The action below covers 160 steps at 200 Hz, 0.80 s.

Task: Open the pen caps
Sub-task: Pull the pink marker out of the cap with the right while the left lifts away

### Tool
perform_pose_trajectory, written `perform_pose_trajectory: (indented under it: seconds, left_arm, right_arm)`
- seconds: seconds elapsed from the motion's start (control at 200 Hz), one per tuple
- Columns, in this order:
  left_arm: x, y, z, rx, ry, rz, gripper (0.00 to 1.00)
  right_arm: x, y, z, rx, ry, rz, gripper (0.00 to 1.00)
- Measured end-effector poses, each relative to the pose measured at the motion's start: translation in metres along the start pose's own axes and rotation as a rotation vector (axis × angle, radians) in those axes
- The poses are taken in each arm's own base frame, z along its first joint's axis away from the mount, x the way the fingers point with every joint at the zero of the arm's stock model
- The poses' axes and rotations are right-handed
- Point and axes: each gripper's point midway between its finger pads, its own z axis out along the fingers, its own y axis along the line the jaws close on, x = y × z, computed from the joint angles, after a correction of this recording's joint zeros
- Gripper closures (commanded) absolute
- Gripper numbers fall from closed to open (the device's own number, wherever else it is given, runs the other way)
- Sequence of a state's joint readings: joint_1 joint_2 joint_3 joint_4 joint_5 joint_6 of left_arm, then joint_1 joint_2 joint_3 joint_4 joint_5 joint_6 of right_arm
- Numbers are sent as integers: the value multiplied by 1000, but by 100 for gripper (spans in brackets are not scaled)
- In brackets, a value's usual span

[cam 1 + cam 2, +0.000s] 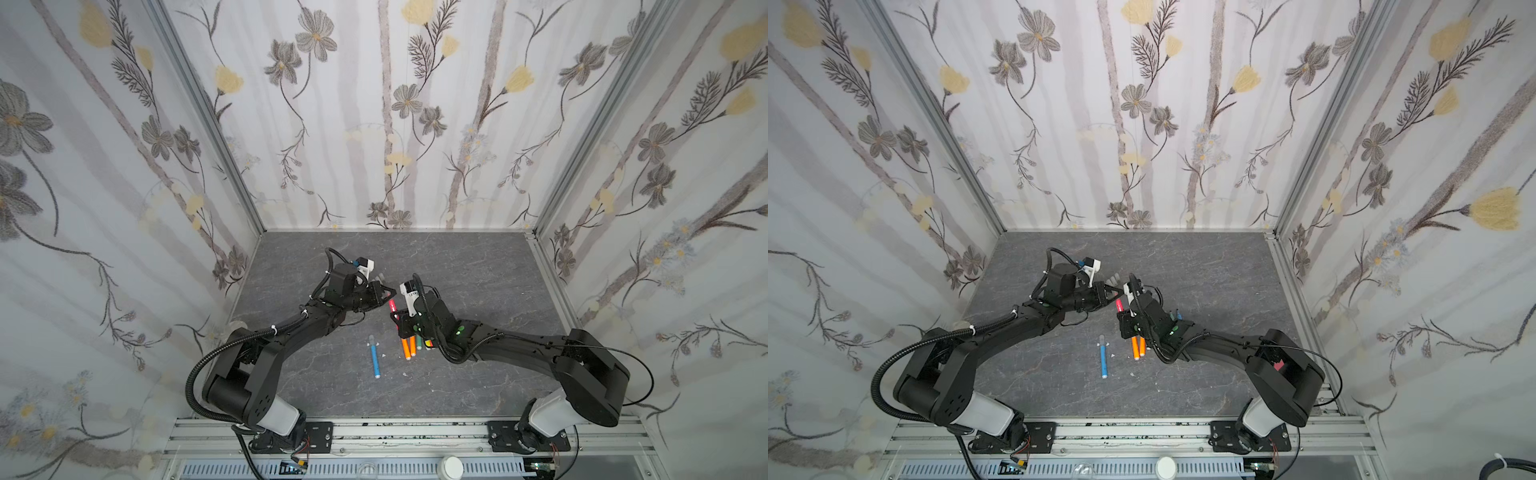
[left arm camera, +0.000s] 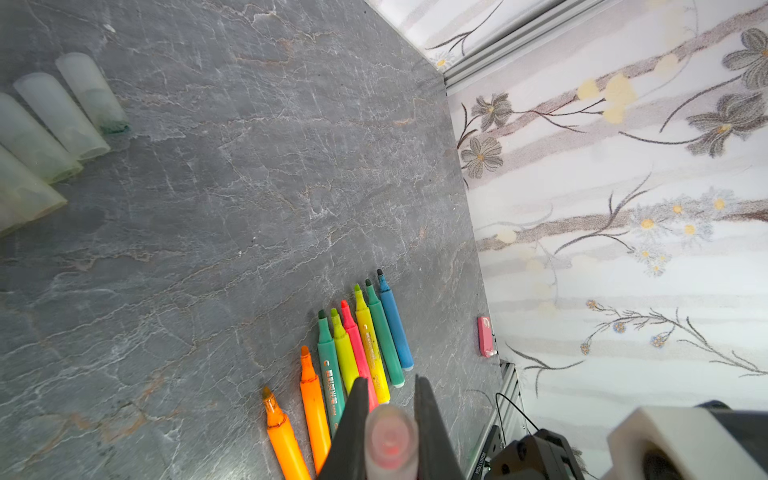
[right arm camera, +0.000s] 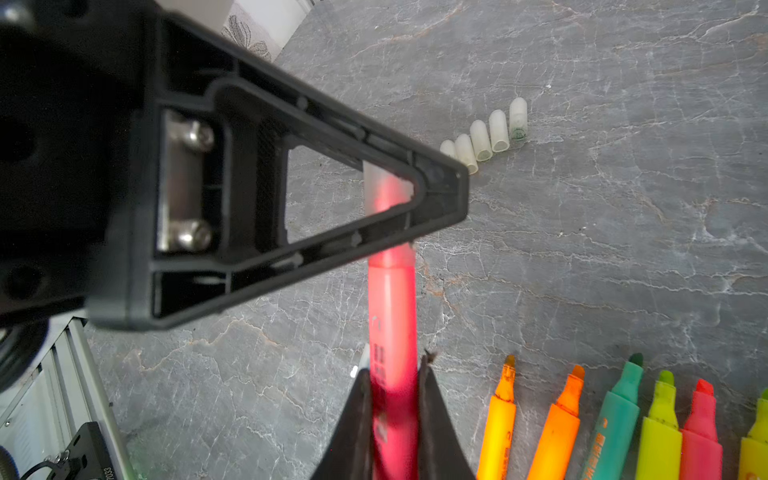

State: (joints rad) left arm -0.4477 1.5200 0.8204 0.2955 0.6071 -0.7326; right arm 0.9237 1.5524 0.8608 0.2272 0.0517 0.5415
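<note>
Between flowered walls (image 1: 374,104), pens (image 2: 361,353) lie on grey tabletop (image 1: 457,270).

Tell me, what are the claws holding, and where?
The right claw grips the pink pen at its barrel; the left claw pinches that pen's cap.

The 2 top views look steeply down from high above the front rail (image 1: 395,432), far enough back to take in the whole desk (image 1: 457,266) and 3 walls (image 1: 374,124); they nearly coincide. The left wrist view sits close behind the left pincer (image 2: 390,379), and the right wrist view close behind the right pincer (image 3: 395,365). Each looks along its fingers toward the other. Both show the cap (image 2: 390,440) on the pink pen (image 3: 392,307), the row of pens (image 2: 361,345) and the loose caps (image 3: 486,137).
</note>
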Motion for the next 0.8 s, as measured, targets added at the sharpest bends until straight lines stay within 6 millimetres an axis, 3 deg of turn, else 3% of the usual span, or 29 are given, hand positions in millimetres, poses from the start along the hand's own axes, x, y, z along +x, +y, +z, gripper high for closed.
perform_pose_trajectory:
  seconds: [0.29,0.375,0.495,0.734,0.799]
  left_arm:
    - [1,5,2,-4,-4,-4,100]
    - [0,5,2,-7,-9,-5,100]
    - [3,1,2,11,7,-4,100]
    - [3,0,1,15,10,-3,100]
    - [3,0,1,14,7,0,100]
  right_arm:
    - [3,-1,5,2,4,-5,81]
    - [1,-1,7,6,1,-4,76]
    - [-6,2,13,-2,-23,-9,76]
    - [-3,0,17,1,-16,-17,99]
    - [-4,1,17,-1,-19,-21,100]
